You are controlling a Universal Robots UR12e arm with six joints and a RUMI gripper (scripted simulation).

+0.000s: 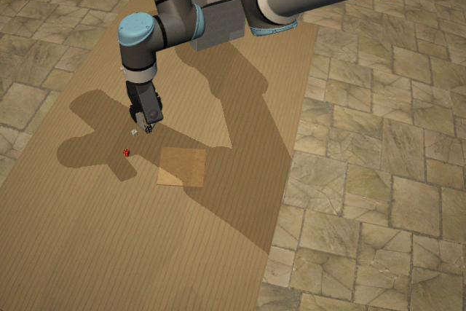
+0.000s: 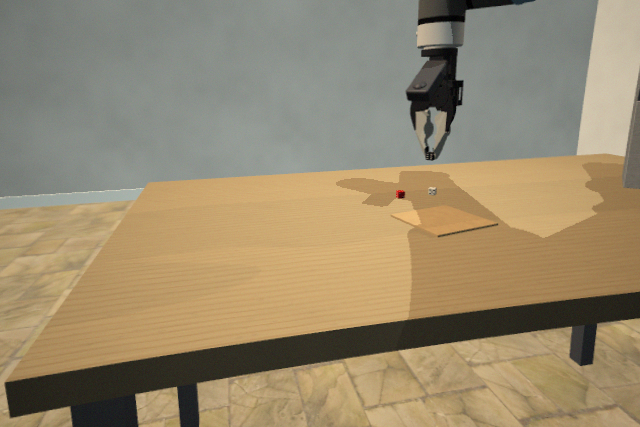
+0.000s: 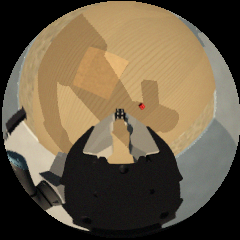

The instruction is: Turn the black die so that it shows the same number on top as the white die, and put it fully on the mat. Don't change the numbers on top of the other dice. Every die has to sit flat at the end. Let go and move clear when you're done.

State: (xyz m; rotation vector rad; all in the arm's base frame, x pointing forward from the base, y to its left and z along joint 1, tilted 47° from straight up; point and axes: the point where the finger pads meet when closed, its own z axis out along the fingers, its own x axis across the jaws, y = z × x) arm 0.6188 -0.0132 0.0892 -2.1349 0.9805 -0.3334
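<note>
Black die [image 1: 148, 129] sits pinched at the tips of the gripper [image 1: 147, 127] in the top view, jaws nearly closed on it, left of centre beside the white die [image 1: 134, 132]; the red die [image 1: 127, 152] and mat [image 1: 182, 167] lie lower. From the exterior view the black die hangs well above the desk [image 2: 258, 267], right of centre, so picking is done; turning and placing remain. Wrist view shows it mid-frame, off the mat; its top number is unreadable.

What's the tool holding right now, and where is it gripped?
The tool holds the black die, pinched on opposite faces at the fingertips, lifted above the table.
</note>
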